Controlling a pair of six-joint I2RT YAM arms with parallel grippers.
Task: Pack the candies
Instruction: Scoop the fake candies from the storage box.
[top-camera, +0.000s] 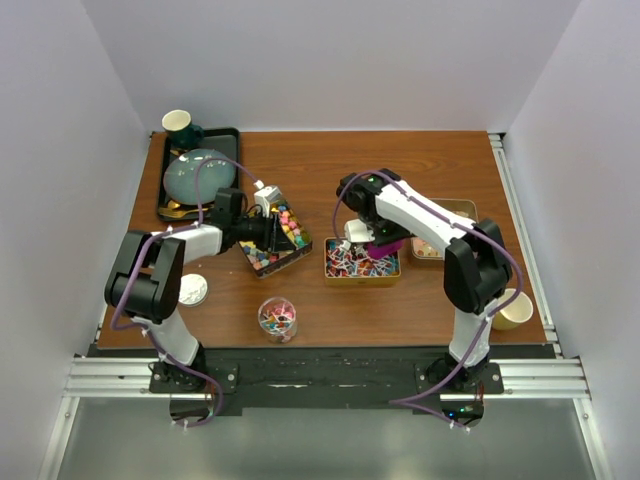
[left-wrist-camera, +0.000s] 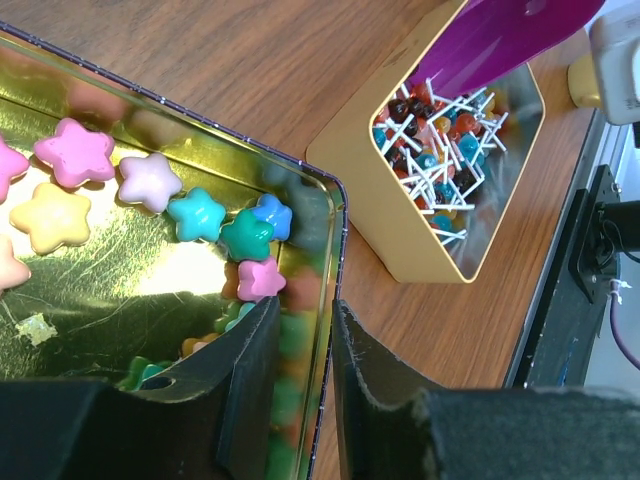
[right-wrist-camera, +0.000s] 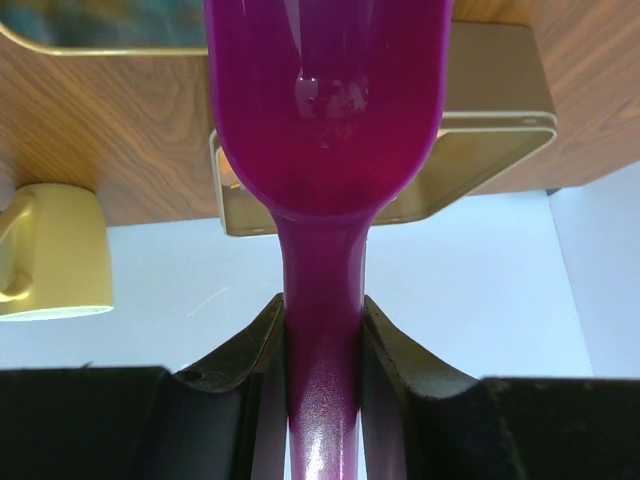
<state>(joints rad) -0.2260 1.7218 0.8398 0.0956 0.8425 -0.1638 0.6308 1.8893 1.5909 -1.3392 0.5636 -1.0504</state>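
Wooden table (top-camera: 400, 165); left fingers (left-wrist-camera: 255, 385) astride tin (left-wrist-camera: 336, 225) rim, candies (left-wrist-camera: 197, 214) just inside.

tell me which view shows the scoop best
Right wrist: the scoop fills the frame, its handle clamped in the right claw. Left wrist catches only part of its bowl above a tin; the top view shows a small purple patch under the right arm.

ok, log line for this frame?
left claw: closing on gold-lined metal tin rim | right claw: shut on purple plastic scoop | scoop: above gold lollipop tin
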